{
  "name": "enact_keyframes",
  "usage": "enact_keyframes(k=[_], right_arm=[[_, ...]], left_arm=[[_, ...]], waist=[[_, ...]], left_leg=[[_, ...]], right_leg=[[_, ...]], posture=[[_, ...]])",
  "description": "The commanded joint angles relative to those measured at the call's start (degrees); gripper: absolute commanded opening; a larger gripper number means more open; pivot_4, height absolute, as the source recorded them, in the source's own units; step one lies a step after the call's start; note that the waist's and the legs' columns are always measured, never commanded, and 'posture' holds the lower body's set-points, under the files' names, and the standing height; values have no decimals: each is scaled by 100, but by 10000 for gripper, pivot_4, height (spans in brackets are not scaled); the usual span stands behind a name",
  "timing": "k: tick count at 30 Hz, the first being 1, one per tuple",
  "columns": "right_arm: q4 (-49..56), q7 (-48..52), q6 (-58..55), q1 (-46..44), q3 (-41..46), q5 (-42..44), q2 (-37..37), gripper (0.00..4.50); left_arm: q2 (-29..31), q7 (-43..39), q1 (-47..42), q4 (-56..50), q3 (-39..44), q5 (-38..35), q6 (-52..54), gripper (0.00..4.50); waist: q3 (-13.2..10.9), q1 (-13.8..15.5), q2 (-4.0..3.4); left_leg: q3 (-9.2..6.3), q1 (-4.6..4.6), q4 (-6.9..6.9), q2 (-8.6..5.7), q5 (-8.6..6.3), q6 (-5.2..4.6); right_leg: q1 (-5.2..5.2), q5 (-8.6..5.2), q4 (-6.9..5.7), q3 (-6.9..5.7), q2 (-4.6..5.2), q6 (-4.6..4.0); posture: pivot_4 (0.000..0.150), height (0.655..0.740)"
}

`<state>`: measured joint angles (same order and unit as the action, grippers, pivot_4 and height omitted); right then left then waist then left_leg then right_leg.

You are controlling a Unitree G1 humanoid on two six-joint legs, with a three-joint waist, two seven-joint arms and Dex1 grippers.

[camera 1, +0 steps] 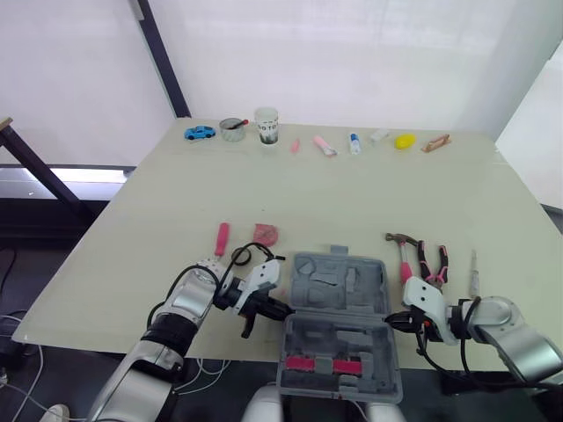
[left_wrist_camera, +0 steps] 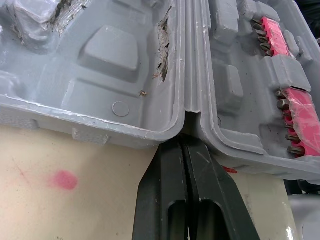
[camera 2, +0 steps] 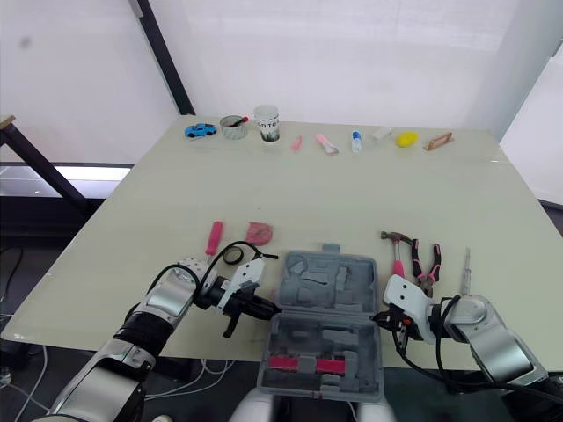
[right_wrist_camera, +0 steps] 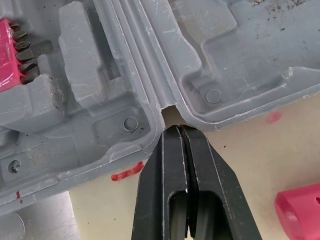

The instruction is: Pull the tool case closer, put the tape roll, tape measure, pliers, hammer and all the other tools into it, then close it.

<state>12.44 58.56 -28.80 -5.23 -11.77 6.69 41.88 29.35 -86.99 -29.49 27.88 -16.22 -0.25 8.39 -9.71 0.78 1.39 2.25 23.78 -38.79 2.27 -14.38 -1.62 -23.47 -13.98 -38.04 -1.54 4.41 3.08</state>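
The grey tool case (camera 1: 339,290) lies open at the table's front edge, its half with the pink bit strips (camera 1: 322,364) hanging over the edge. My left gripper (camera 1: 284,309) is shut, its tips (left_wrist_camera: 184,142) pressed into the hinge notch on the case's left side. At the right hinge notch, my right gripper (camera 1: 392,322) is also shut (right_wrist_camera: 180,131). A hammer (camera 1: 403,251), pliers (camera 1: 435,264) and a thin tool (camera 1: 473,272) lie right of the case. A pink-handled tool (camera 1: 223,237), a black tape roll (camera 1: 240,256) and a pink tape measure (camera 1: 266,234) lie left of it.
Along the far edge stand a blue toy car (camera 1: 200,133), a grey tape roll (camera 1: 233,129), a cup (camera 1: 266,125) and several small items, among them a yellow one (camera 1: 404,141). The table's middle (camera 1: 334,193) is bare.
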Motion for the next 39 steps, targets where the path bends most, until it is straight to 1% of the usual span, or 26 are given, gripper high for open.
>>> enact_keyframes(k=[1, 23, 28, 33, 39], right_arm=[[187, 69, -11, 28, 46, 148, 78, 62], [-1, -21, 163, 174, 416, 324, 408, 62], [20, -78, 238, 354, 705, 427, 466, 62], [78, -265, 481, 708, 1308, 689, 336, 62], [199, -770, 1393, 1333, 2194, 912, -185, 62]], left_arm=[[-73, 51, -31, 56, -135, -26, -77, 755], [69, 188, 90, -7, -72, -114, -83, 755], [162, 214, 166, -109, -1, -168, -67, 755], [301, 329, 327, -600, 299, -543, 200, 755], [526, 553, 1018, -1834, 1064, -1449, 471, 755]], waist=[[0, 1, -1], [1, 0, -2], [1, -2, -2], [1, -12, -2], [-1, -9, -3]], left_leg=[[0, 0, 0, 0, 0, 0], [-2, 0, -4, 0, 0, 0], [-2, 0, -4, 0, 0, 0], [-5, 1, -4, 0, 0, 0], [-6, 0, -3, 5, 0, 0]], right_leg=[[0, 0, 0, 0, 0, 0], [2, 0, 0, 0, 0, 0], [2, 0, 0, 0, 0, 0], [2, 0, 0, -1, -1, 0], [2, 0, 0, -1, -1, -1]], posture=[[1500, 7400], [1500, 7400], [1500, 7400], [1500, 7400], [1500, 7400]])
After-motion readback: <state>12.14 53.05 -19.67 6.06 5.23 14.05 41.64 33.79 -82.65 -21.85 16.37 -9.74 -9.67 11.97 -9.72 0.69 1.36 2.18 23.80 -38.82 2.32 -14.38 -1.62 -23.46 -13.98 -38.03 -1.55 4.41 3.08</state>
